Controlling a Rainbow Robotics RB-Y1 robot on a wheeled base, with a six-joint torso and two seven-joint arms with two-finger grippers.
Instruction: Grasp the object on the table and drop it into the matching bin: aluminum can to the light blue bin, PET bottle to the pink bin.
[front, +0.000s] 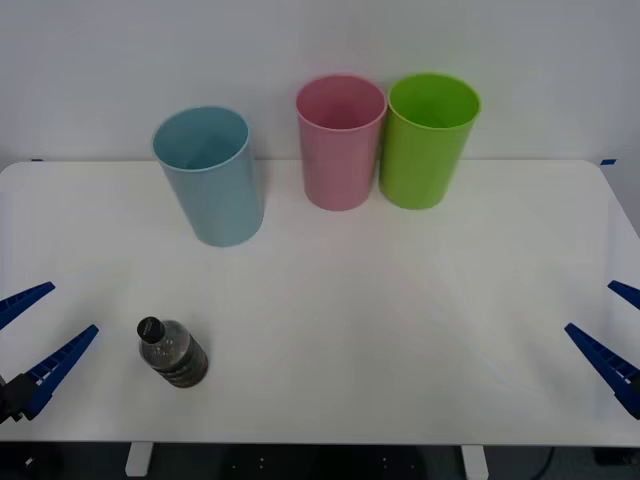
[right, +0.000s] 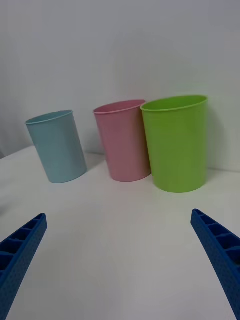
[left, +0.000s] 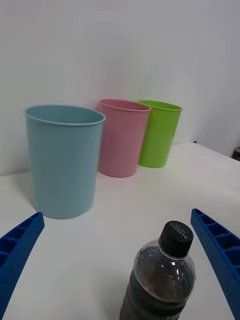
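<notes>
The white table (front: 330, 330) was seen spread wide before a plain pale wall, its rounded corners visible at the far edge. At the table's left edge the left gripper (front: 28, 340) was held raised with its blue jaws spread apart, nothing between them. Just beside it, near the front edge, the PET bottle (front: 173, 352) was stood upright, black cap on, dark contents inside. Farther back the light blue bin (front: 210, 180) was placed, well apart from the bottle, with bare surface between. To its right the pink bin (front: 340, 145) and a lime green bin (front: 430, 145) were set close together by the wall. At the right edge the right gripper (front: 615, 335) was held, jaws likewise apart.
</notes>
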